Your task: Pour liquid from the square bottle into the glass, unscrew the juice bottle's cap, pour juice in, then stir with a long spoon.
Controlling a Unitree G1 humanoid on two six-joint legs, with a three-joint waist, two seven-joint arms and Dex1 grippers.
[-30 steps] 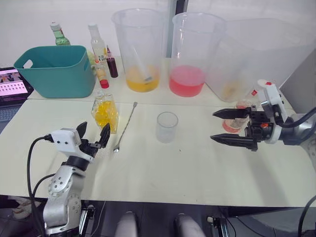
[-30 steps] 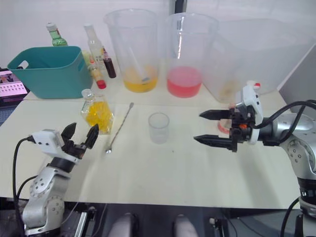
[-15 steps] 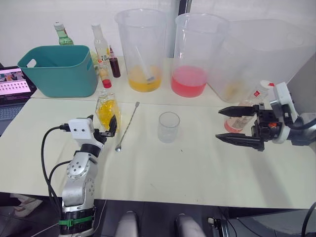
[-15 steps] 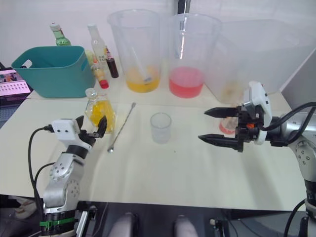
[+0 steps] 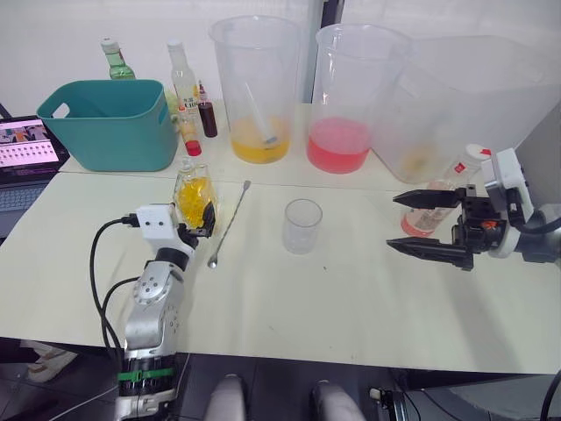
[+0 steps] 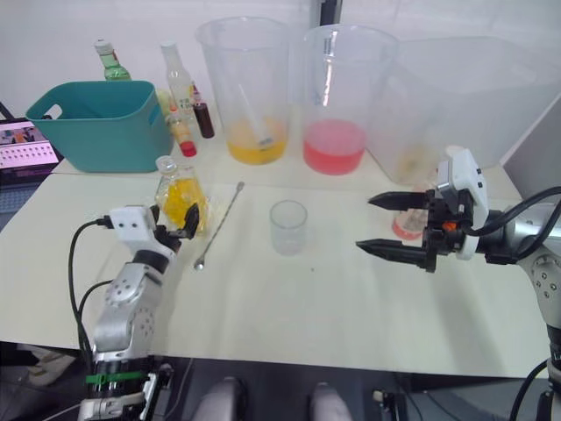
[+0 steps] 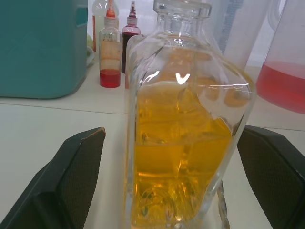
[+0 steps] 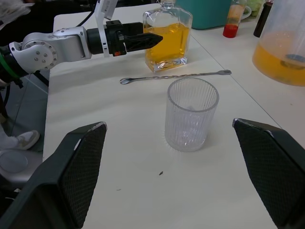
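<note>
The square bottle (image 5: 193,195) with yellow liquid stands upright at the table's left. My left gripper (image 5: 195,226) is open, and its fingers (image 7: 71,181) flank the bottle's near side with a gap on each side. To the bottle's right the long spoon (image 5: 230,221) lies flat on the table. The empty glass (image 5: 302,225) stands at the middle. At the right my right gripper (image 5: 392,223) is open and holds nothing, pointing toward the glass. Behind its fingers stands the juice bottle (image 5: 419,217), with its white cap (image 5: 474,153) on.
A teal basket (image 5: 110,123) sits at the back left beside a tablet (image 5: 26,145). Several slim bottles (image 5: 184,88) stand behind the square bottle. Big clear jugs with yellow liquid (image 5: 254,88) and pink liquid (image 5: 351,96), and a large clear tub (image 5: 465,96), line the back.
My left gripper has moved forward to the square bottle, so that its open fingers now flank it. The right gripper has stayed nearly still.
</note>
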